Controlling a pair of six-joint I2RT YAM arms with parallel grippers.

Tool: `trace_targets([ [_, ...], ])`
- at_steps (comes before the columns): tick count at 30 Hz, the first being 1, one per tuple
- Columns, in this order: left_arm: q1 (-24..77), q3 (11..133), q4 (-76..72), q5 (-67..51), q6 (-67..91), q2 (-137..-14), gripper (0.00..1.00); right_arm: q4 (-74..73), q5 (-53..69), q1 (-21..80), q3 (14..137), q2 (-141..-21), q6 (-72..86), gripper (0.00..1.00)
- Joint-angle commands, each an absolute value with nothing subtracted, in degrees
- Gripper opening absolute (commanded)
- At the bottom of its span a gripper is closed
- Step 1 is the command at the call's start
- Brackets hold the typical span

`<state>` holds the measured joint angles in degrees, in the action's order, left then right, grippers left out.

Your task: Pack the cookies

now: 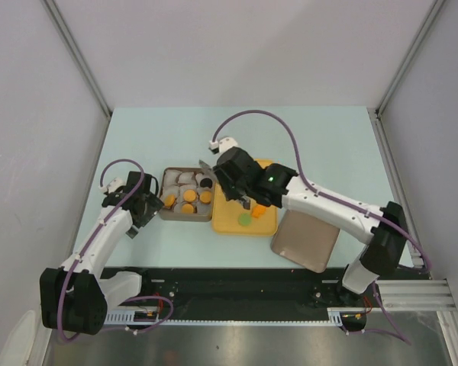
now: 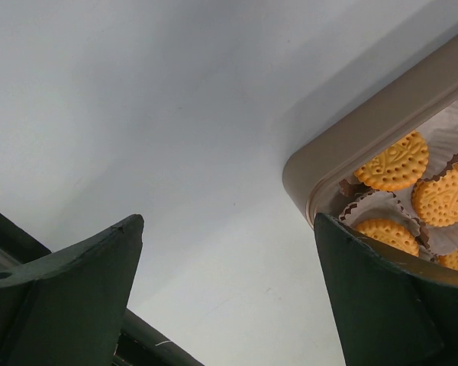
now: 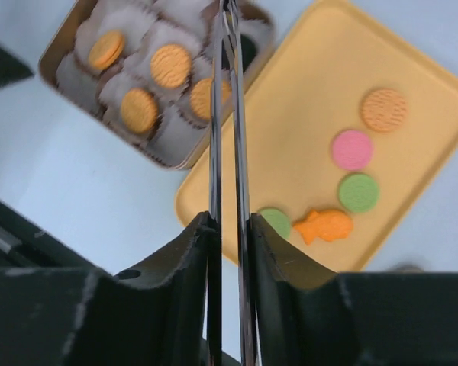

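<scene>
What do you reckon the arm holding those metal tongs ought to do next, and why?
Probably swing the right hand toward the yellow tray and lower the tongs at the pink cookie. The tongs hang over the tin, apparently carrying nothing, five cookies lie on the tray, and some paper cups look unfilled.

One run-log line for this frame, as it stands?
left gripper open, empty, beside tin corner | right gripper shut on tongs, reaching over tin | tray shows five cookies | tin partly filled
</scene>
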<state>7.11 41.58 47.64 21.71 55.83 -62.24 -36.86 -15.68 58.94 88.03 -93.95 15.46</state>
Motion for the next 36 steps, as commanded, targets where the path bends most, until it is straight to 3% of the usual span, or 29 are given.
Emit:
trace_targets([
  [1, 7.03, 42.89, 46.58, 20.66, 54.58, -61.87, 0.97, -34.63, -20.21, 54.06, 85.00, -88.16, 18.98, 0.28],
  [6, 7.12, 42.89, 46.14, 19.16, 54.14, -62.14, 0.97, -35.25, -21.19, 44.93, 82.36, -86.14, 21.09, 0.15],
  [10, 7.56, 42.80, 45.79, 18.28, 53.88, -61.88, 0.97, -33.23, -19.26, 36.93, 80.77, -85.69, 22.67, 0.00],
  [21, 9.84, 42.28, 43.77, 13.89, 51.15, -60.03, 0.97, -29.96, -14.50, 14.70, 85.15, -98.16, 25.49, 0.00],
  [36, 12.66, 41.57, 40.61, 9.32, 47.11, -58.62, 0.99, -40.06, -17.75, 9.76, 94.74, -116.88, 21.71, 0.00],
])
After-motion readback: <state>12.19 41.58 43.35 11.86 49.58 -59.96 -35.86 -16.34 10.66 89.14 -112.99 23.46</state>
